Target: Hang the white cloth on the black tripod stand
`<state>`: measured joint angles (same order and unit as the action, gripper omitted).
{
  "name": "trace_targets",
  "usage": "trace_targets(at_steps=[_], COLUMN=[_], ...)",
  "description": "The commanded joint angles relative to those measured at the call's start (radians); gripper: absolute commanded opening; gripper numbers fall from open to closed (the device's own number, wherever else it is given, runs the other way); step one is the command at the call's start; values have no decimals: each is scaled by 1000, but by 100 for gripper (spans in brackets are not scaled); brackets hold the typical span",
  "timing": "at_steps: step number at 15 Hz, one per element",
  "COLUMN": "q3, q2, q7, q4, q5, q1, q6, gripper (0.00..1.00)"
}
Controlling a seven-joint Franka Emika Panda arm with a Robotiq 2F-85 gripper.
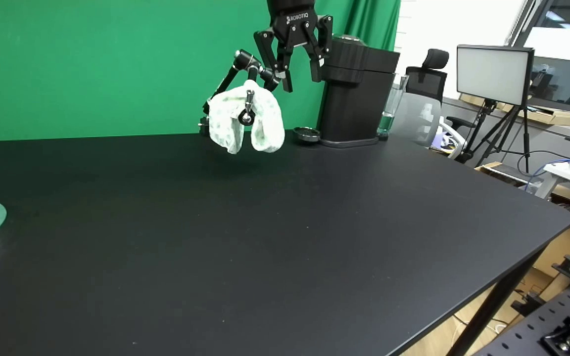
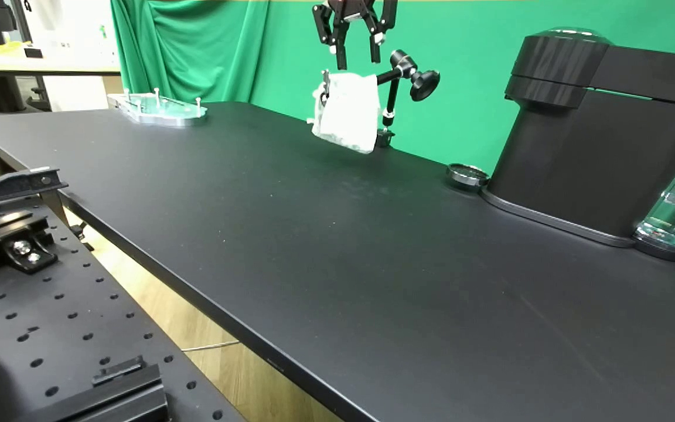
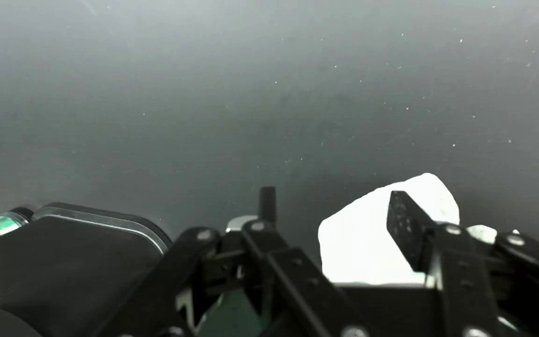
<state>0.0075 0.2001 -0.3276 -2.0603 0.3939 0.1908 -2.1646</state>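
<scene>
Cloth (image 2: pixel 352 111) hangs on blk stand (image 2: pixel 392 98); fingers (image 1: pixel 316 70) wide apart, nrby & higher.

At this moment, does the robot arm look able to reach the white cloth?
Probably yes: in an exterior view, the open tool hangs above the white cloth and the gap looks clear, though the black stand is close.

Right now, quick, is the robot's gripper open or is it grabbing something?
Gripper: open, jaws apart, holding nothing; the white cloth hangs on the black jointed stand.
</scene>
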Motion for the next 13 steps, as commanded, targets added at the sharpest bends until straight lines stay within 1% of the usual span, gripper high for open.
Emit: trace_targets(at_steps=[1, 3, 6, 9, 11, 12, 13], q3=[26, 46, 88, 130, 155, 164, 171], q2=[-47, -66, -111, -151, -168, -176, -179], q7=[17, 85, 214, 312, 375, 417, 458], q4=[-31, -45, -88, -122, -141, -160, -169], q5=[-3, -14, -35, -86, -179, -244, -311], q1=[-9, -8, -3, 3, 4, 1, -1], q6=[18, 28, 16, 28, 39, 30, 50], gripper=[96, 100, 100, 100, 100, 100, 100])
